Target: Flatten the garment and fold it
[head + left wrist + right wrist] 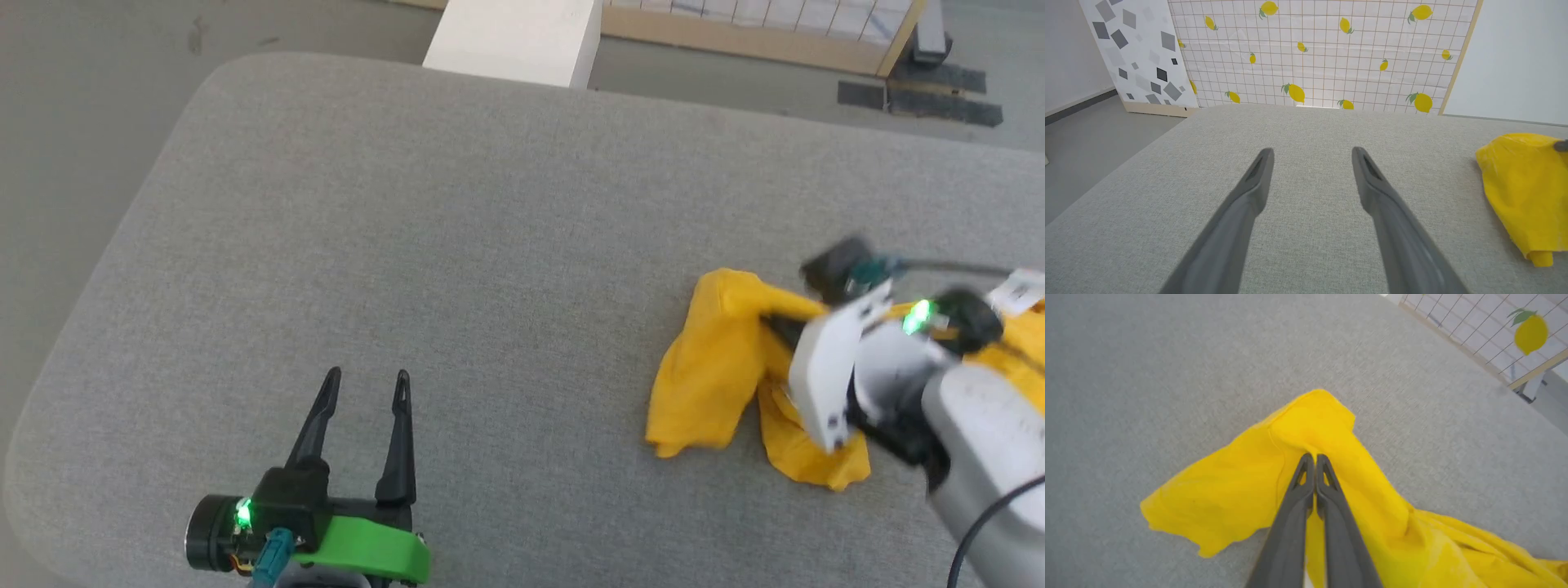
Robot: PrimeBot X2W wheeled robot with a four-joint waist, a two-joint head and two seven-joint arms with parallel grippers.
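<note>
The garment (710, 367) is a bright yellow T-shirt, crumpled in a loose heap on the right side of the grey fabric worktop (457, 245). One fold is pinched between the closed jaws of the right gripper (1314, 457) and drawn up into a ridge. From there the plain yellow cloth drapes down in soft folds, with one flap spread on the worktop toward the left.

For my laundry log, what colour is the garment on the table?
Plain bright yellow garment, clearest in the right wrist view.
</note>
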